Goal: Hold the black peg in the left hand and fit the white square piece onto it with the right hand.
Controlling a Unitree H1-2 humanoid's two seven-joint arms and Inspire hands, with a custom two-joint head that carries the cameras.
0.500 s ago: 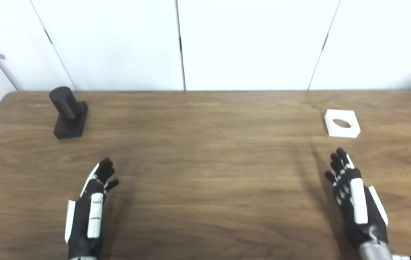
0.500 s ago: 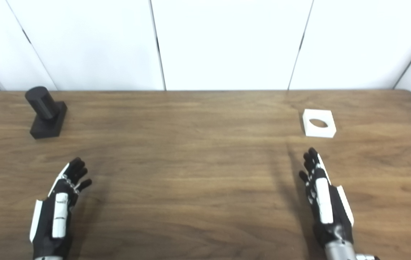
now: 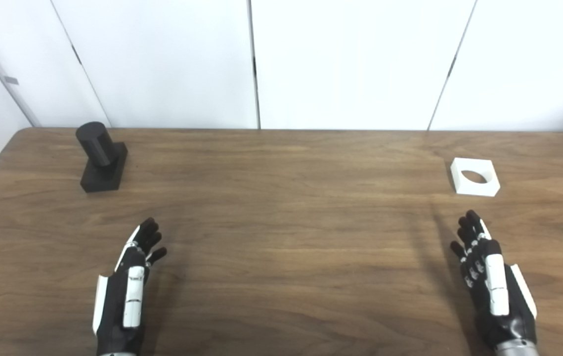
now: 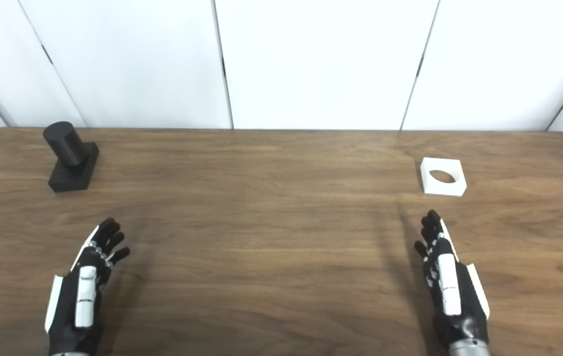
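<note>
Left eye view: my left hand [image 3: 125,291] is spread and empty, black peg [image 3: 98,155] upright, well ahead, slightly leftward. My right hand [image 3: 491,284], likewise empty, has the white square piece [image 3: 475,177] near, straight ahead.

Black peg [image 3: 100,157]: a short dark cylinder rising from a rectangular black base, standing upright near the far left corner of the wooden table [image 3: 281,237]. White square piece [image 3: 474,176]: a flat white block with a round central hole, lying flat near the table's far right corner, well apart from the peg.
</note>
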